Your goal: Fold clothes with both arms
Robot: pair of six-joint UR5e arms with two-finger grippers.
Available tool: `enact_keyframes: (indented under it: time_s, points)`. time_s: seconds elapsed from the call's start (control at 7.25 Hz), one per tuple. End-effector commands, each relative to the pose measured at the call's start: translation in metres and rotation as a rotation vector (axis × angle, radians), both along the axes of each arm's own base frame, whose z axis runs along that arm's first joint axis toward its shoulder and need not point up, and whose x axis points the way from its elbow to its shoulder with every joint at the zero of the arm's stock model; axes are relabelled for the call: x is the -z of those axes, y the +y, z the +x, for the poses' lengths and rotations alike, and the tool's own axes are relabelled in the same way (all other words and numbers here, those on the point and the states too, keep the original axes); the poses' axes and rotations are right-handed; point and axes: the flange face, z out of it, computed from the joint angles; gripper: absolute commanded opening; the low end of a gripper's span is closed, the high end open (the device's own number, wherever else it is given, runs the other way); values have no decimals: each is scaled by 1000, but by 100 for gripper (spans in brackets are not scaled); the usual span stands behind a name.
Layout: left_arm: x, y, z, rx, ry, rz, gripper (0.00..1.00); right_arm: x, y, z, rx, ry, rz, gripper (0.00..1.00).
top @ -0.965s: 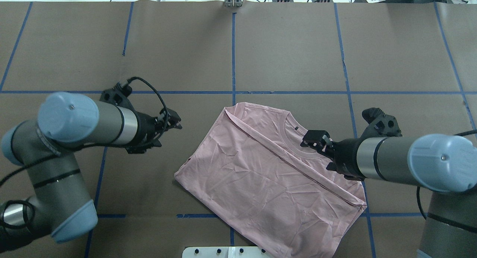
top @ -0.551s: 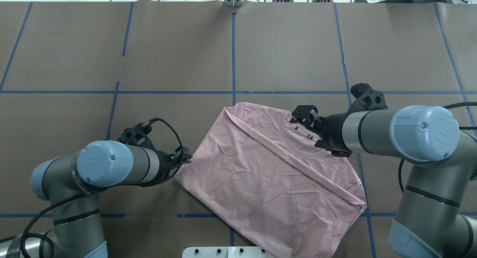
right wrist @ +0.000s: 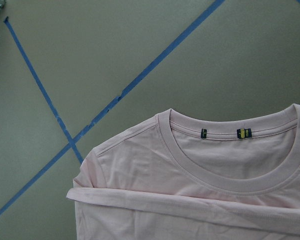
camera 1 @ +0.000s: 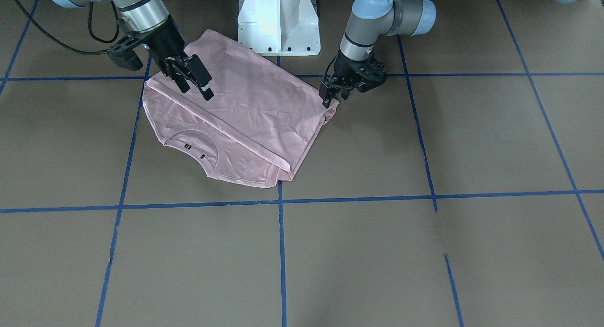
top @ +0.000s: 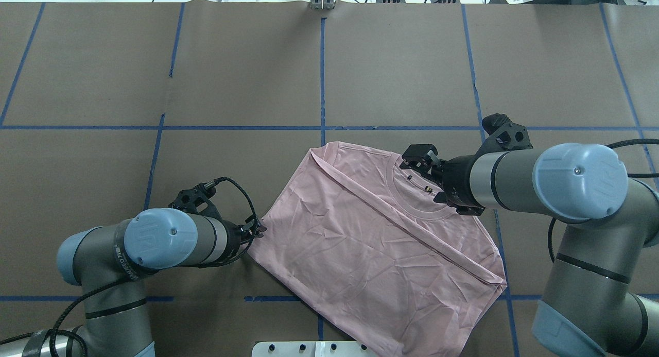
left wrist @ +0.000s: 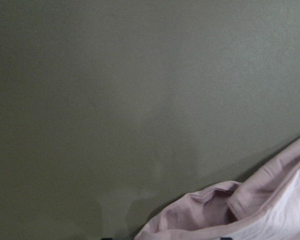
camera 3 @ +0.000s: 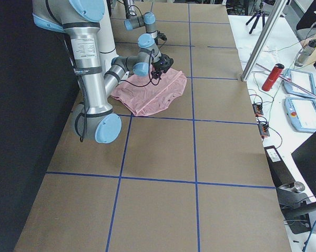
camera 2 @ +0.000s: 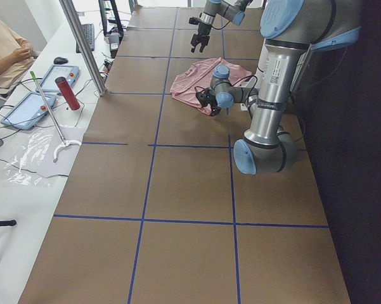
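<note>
The light pink T-shirt [top: 360, 243] lies partly folded on the brown table, print hidden and ribbed collar [right wrist: 224, 180] facing up with two small labels inside. A long fold runs diagonally below the collar. My left gripper [top: 259, 228] sits low at the shirt's left corner [left wrist: 214, 200] and looks open, with the corner at its tips [camera 1: 330, 99]. Open too, my right gripper [top: 414, 158] hovers above the collar's far edge, holding nothing [camera 1: 196, 84]. The shirt [camera 1: 255, 114] lies just in front of the robot's base.
The white pedestal base [camera 1: 278, 25] stands right behind the shirt. Blue tape lines [top: 323, 73] grid the brown table. Beyond the table's far edge are tablets, a red bottle [camera 2: 66, 93], a metal post [camera 2: 82, 44] and a seated person [camera 2: 6, 50].
My left arm swung in and down to the shirt's left corner. My right gripper moved from the collar's near side to its far edge. The shirt's left corner shifted slightly.
</note>
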Motion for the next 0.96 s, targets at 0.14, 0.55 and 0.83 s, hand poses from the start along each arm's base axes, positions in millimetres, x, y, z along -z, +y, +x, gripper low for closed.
enact_keyframes:
  time_s: [0.14,0.55,0.83]
  points:
    - [-4,0,4,-3,-9,-1,66,1,0,1,-1,6,-2,100]
    - [-5,-1,8,-3,-14,-2,57,1,0,2,-2,5,-4,100]
    - [-4,-2,10,-3,-13,-6,25,1,0,3,-3,8,-5,100]
